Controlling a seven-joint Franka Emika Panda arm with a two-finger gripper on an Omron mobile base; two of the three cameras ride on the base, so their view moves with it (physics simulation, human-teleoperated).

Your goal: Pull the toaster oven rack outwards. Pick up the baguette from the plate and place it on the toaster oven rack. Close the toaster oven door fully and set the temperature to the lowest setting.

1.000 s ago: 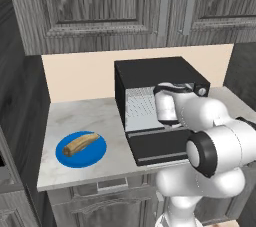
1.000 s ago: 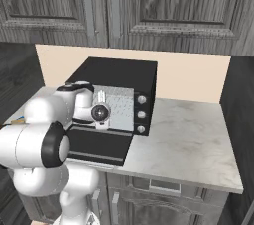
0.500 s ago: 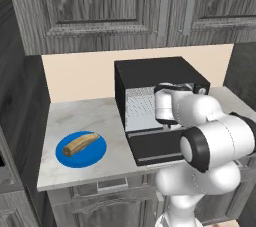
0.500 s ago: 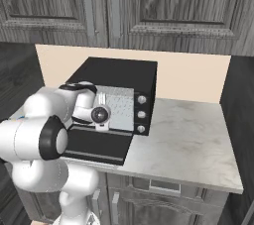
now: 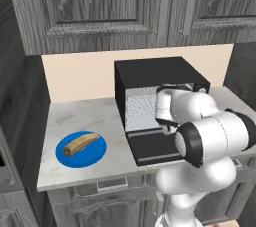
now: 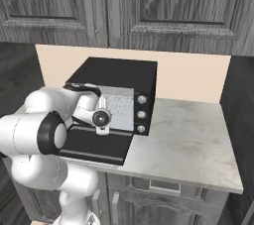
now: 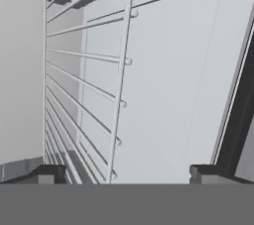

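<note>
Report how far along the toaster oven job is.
Done: the toaster oven door lies open. In hand: the open gripper faces the toaster oven rack, which sits inside, gripping nothing. Left: pull the rack out, move the baguette off the plate, shut the door, set temperature.

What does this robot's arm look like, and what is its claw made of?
The arm is glossy white, built of fat rounded segments joined by dark bands. A round dark lens sits on the hand. The claw ends in two small dark, blocky fingertips.
</note>
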